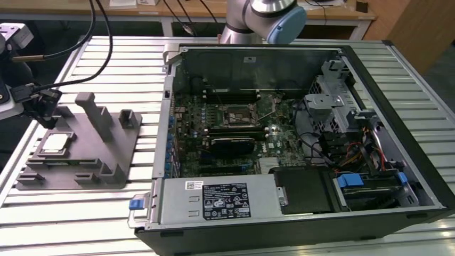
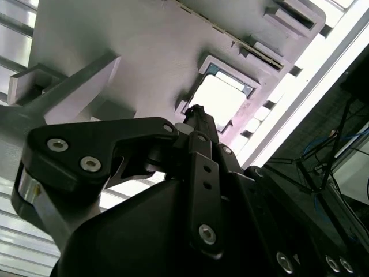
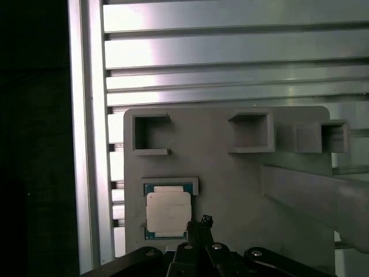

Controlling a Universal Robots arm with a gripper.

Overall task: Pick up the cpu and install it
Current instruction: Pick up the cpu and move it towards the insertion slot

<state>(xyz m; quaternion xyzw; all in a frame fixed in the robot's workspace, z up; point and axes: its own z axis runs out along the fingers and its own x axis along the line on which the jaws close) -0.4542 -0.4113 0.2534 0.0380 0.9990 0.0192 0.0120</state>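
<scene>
Slatted tabletop (image 1: 85,213) bore the fixture plate (image 3: 230,173); the cpu (image 3: 167,212) lay just beside the closed, empty pincer (image 3: 206,221), which, descending off-centre, might scrape it.

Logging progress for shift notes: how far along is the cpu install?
Done: nothing visible; the cpu lies in its pocket on the fixture plate. In hand: the gripper is close beside it, cpu not lifted. Left: pickup and seating in the motherboard socket, which looks unfilled.
</scene>
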